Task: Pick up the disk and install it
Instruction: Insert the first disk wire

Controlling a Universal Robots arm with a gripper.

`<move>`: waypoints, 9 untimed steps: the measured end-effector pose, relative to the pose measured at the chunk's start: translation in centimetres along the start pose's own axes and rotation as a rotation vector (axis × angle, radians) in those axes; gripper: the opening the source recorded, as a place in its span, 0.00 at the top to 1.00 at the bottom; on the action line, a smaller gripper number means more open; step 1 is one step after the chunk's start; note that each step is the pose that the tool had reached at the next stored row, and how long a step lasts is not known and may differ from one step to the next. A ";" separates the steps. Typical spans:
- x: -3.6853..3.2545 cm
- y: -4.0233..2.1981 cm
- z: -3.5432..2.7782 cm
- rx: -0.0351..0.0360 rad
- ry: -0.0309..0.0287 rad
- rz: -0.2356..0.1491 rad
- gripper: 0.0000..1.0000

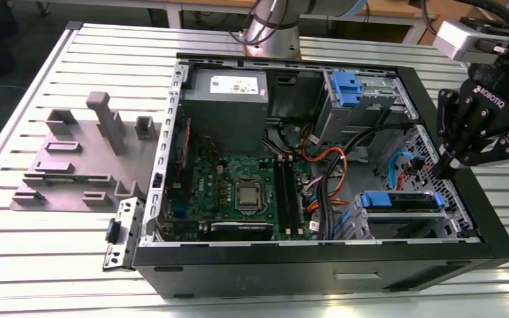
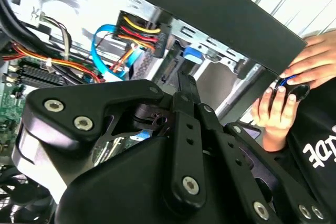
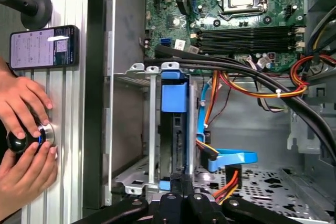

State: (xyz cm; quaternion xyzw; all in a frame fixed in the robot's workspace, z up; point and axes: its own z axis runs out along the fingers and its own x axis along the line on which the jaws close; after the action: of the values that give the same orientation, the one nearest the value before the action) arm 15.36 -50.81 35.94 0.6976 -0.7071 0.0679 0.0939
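Observation:
The disk (image 1: 402, 199) sits on edge in the lower drive cage at the front right corner of the open computer case (image 1: 325, 262). Its blue carrier frame faces up. In the first wrist view the carrier's blue tab (image 3: 174, 98) shows between the cage's metal rails. My black gripper (image 1: 442, 169) hangs over the case's right wall, just above and to the exterior view's right of the disk. Its fingers are shut together with nothing between them. In both wrist views the gripper (image 3: 181, 182) (image 2: 185, 85) points down at the cage end of the disk.
A blue clip (image 1: 346, 89) sits in the upper bay, beside the grey power supply box (image 1: 228, 99). A blue data cable (image 3: 231, 158) and orange-red wires cross near the cage. A grey fixture (image 1: 77, 159) lies left of the case. A person's hands (image 3: 23, 145) hold a knob beside a phone (image 3: 43, 47).

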 end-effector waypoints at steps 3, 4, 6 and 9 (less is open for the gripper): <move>-0.47 0.01 -0.04 0.0000 0.0073 0.000 0.89; -0.57 0.01 -0.05 0.0000 0.0106 -0.001 0.89; -0.64 0.00 -0.05 0.0014 0.0131 -0.008 0.89; -0.64 -0.01 -0.06 0.0040 0.0139 -0.030 0.89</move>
State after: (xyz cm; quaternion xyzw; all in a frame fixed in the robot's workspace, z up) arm 15.37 -50.18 35.85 0.7079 -0.6956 0.0727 0.0985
